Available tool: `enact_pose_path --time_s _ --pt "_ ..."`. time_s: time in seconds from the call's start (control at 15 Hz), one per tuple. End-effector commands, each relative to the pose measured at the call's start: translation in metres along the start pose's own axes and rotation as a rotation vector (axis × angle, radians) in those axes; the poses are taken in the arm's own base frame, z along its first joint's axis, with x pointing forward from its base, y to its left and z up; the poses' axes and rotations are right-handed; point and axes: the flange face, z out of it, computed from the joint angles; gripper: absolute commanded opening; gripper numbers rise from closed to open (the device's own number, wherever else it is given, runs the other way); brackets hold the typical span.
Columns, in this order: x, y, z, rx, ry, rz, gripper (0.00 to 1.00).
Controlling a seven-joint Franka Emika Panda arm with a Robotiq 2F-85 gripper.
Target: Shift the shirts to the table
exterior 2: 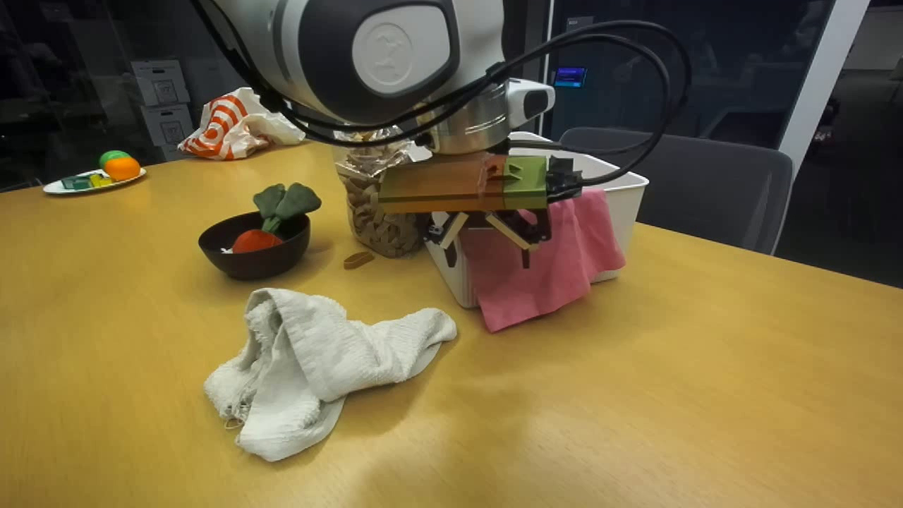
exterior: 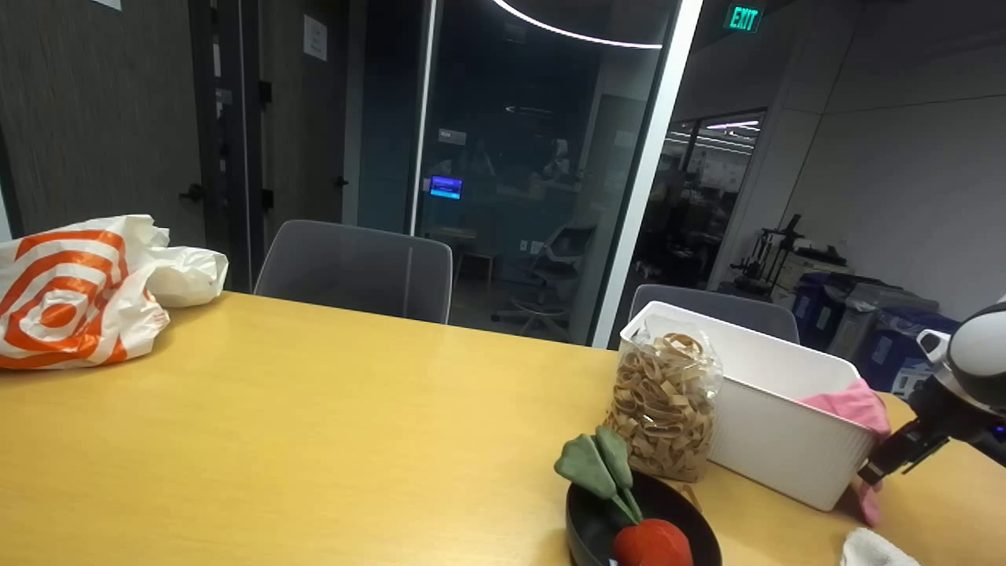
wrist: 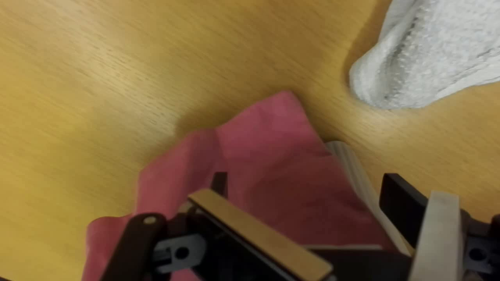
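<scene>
Fingers (wrist: 400, 200) wide apart, the gripper (exterior 2: 489, 259) hangs right by a pink cloth (exterior 2: 564, 261), so close that I cannot tell whether either tip touches it. That cloth is slung over one end of a white box (exterior: 774, 444), part inside, the rest drooping down the outer wall toward the desk (exterior 2: 635, 395); whether its lowest corner meets the wood is hard to say. The box sits near the edge where grey chairs (exterior: 354, 267) stand. Farther in from that edge, near the box, a white cloth (exterior 2: 331, 360) lies crumpled on the desk. Just beside the box's other end a clear bag (exterior: 664, 393) of tan strips (exterior: 660, 424) stands upright, a loose strip (exterior 2: 358, 260) next to it. Near that sits a black bowl (exterior 2: 254, 268) holding a red vegetable (exterior 2: 257, 240) with green leaves (exterior 2: 300, 199). Well off, close to the desk's far edge, a white plate (exterior 2: 52, 188) carries an orange (exterior 2: 122, 168) and some green and yellow pieces (exterior 2: 77, 183). At the far corner slumps a shopping bag (exterior: 94, 303), white with orange rings. Past the chairs rises a glass wall (exterior: 503, 118), and a green exit sign (exterior: 743, 17) glows high up.
</scene>
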Motion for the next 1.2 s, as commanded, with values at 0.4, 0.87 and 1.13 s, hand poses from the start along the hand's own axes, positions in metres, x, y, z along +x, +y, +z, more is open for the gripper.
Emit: enact_pose_path --time_s 0.4,0.87,1.13 --pt "0.001 0.016 0.017 -0.098 0.056 0.019 0.27" --pt "-0.001 0.022 -0.007 -0.148 0.076 0.004 0.06" --pt "-0.001 0.032 -0.043 -0.224 0.143 0.026 0.07"
